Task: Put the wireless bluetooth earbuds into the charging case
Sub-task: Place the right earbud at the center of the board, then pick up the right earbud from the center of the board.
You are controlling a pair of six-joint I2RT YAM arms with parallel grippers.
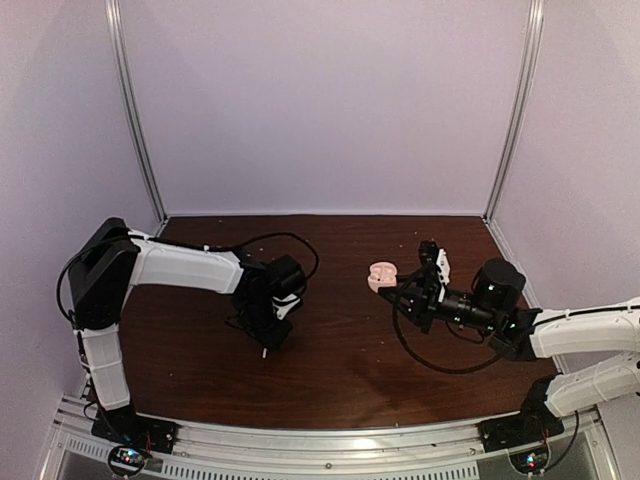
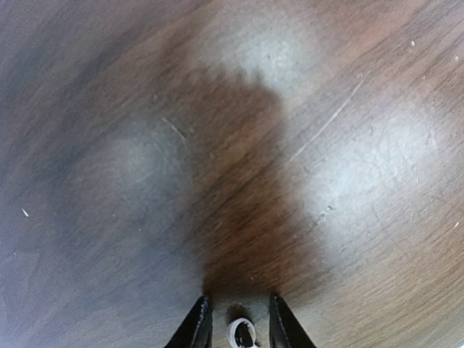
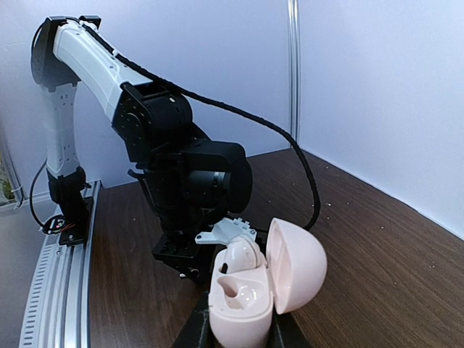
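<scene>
My right gripper (image 1: pixel 388 284) is shut on the base of a pale pink charging case (image 3: pixel 243 308), held above the table with its lid (image 3: pixel 297 264) open to the right. One whitish earbud (image 3: pixel 243 257) sits in the far slot, and the near slot is bare. The case also shows in the top view (image 1: pixel 381 276). My left gripper (image 1: pixel 268 345) points straight down at the table. In the left wrist view its jaws (image 2: pixel 239 322) stand a little apart on either side of a small whitish earbud (image 2: pixel 243 333) that touches neither finger. No other earbuds show.
The dark wooden table (image 1: pixel 340 370) is walled by white panels at the back and sides. The left arm's wrist (image 3: pixel 192 181) and its black cable (image 3: pixel 290 138) stand just beyond the held case. A metal rail (image 1: pixel 320 445) runs along the near edge.
</scene>
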